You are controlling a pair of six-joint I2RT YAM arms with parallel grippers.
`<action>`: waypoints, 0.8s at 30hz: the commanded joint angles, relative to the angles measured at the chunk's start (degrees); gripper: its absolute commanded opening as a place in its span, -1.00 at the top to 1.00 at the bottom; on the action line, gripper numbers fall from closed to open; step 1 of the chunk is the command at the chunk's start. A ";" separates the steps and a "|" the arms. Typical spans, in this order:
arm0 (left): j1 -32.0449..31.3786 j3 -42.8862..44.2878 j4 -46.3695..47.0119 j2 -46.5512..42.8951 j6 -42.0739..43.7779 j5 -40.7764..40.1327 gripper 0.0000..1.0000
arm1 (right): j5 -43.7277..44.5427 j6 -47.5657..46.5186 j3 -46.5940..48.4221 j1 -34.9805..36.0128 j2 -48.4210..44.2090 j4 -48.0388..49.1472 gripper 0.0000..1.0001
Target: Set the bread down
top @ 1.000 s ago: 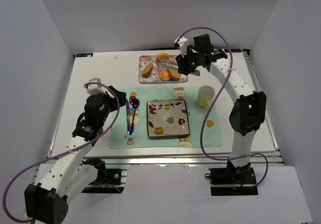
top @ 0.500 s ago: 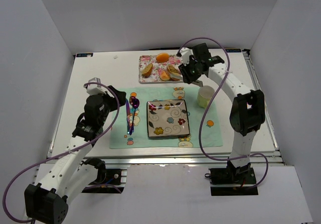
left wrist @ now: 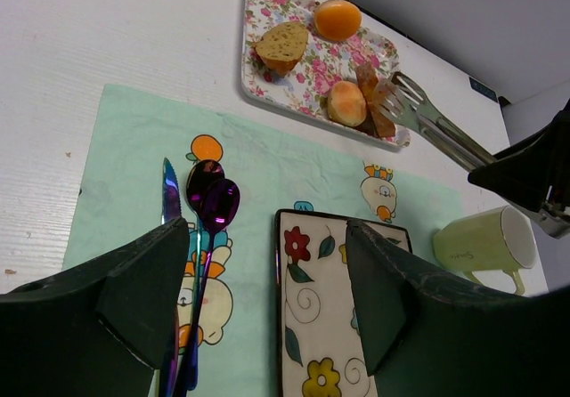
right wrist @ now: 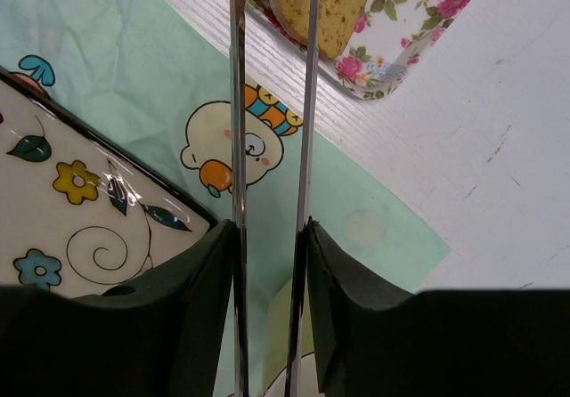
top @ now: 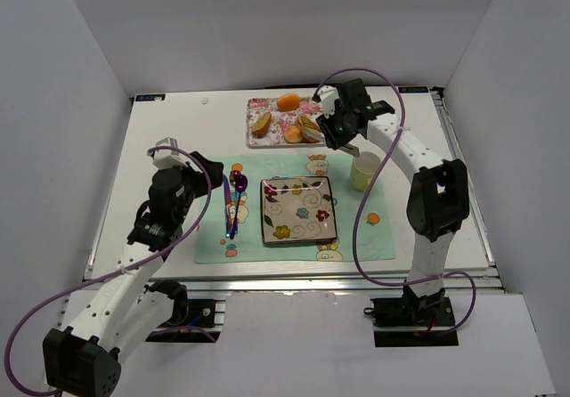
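Observation:
The bread [top: 308, 128] is a golden-yellow slice with a brown crust at the right end of the floral tray [top: 272, 109]. My right gripper [top: 332, 133] is shut on metal tongs [top: 320, 130]. In the right wrist view the tongs [right wrist: 239, 103] reach to the bread [right wrist: 334, 1]; one arm crosses over it and the tips are cut off by the frame. The left wrist view shows the tongs' forked ends [left wrist: 401, 99] at the bread [left wrist: 367, 81]. My left gripper [left wrist: 267, 299] is open and empty above the green placemat, left of the square flowered plate [top: 264, 212].
On the tray also lie a wedge slice [top: 261, 124], an orange ball [top: 288, 102] and a small round bun [top: 291, 134]. A pale green mug [top: 364, 171] stands right of the plate. A purple spoon and knife [top: 233, 203] lie on the placemat [top: 356, 237].
My right gripper has moved toward the near side and down with the tongs, bringing their ends from over the tray's middle to the bread at its right end. The left arm has not moved.

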 commanded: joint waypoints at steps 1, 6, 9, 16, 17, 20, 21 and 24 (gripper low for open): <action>0.33 0.33 0.22 -1.33 -0.41 -0.13 -0.60 | 2.00 0.71 0.00 0.31 -2.35 2.59 0.16; 0.33 0.68 0.31 -1.15 -0.24 -0.13 -0.60 | 2.18 0.53 -0.52 1.01 -3.40 2.94 0.15; 0.33 0.59 0.31 -1.24 -0.32 -0.13 -0.60 | 2.35 0.36 -0.96 1.36 -3.84 3.12 0.14; 0.33 0.86 -0.57 -1.94 -0.15 -0.48 -0.60 | 1.92 1.06 -2.28 1.45 -2.96 3.03 0.39; 0.33 1.03 -0.65 -2.12 -0.15 -0.66 -0.60 | 1.48 0.97 -2.02 1.37 -3.40 2.77 0.53; 0.33 0.94 -0.66 -2.47 -0.24 -0.75 -0.60 | -0.10 0.36 -0.79 1.28 -5.67 2.33 0.82; 0.33 0.94 -0.57 -2.56 -0.32 -0.74 -0.60 | -0.63 0.27 -0.53 1.10 -6.73 2.24 0.87; 0.33 0.68 0.13 -2.38 -0.67 -0.40 -0.60 | -3.79 -0.52 -0.87 0.84 -11.82 2.24 0.95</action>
